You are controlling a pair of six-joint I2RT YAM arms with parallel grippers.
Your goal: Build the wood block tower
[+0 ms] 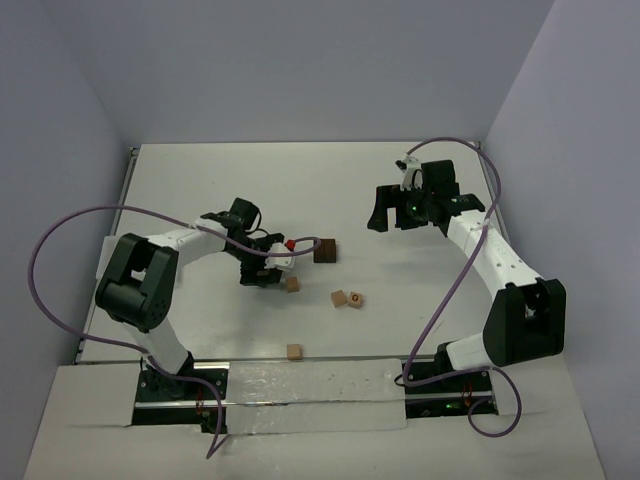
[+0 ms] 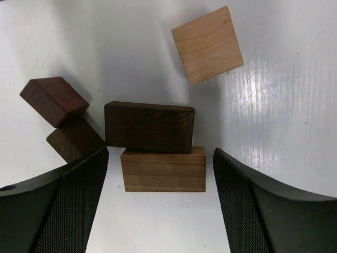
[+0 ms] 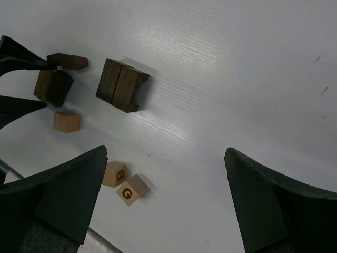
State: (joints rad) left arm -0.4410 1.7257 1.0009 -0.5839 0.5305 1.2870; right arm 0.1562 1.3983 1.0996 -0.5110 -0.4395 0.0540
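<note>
We see our left gripper (image 2: pixel 159 176) wide open, holding nothing. The tan block (image 2: pixel 163 169) lies between its fingers, long axis from finger to finger, with the dark block (image 2: pixel 149 127) touching just beyond. The right gripper (image 3: pixel 166 155), also open and empty, is well apart.

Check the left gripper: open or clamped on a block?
Open. On the left gripper, both fingers stand clear of the tan block between them; table shows on each side.
</note>
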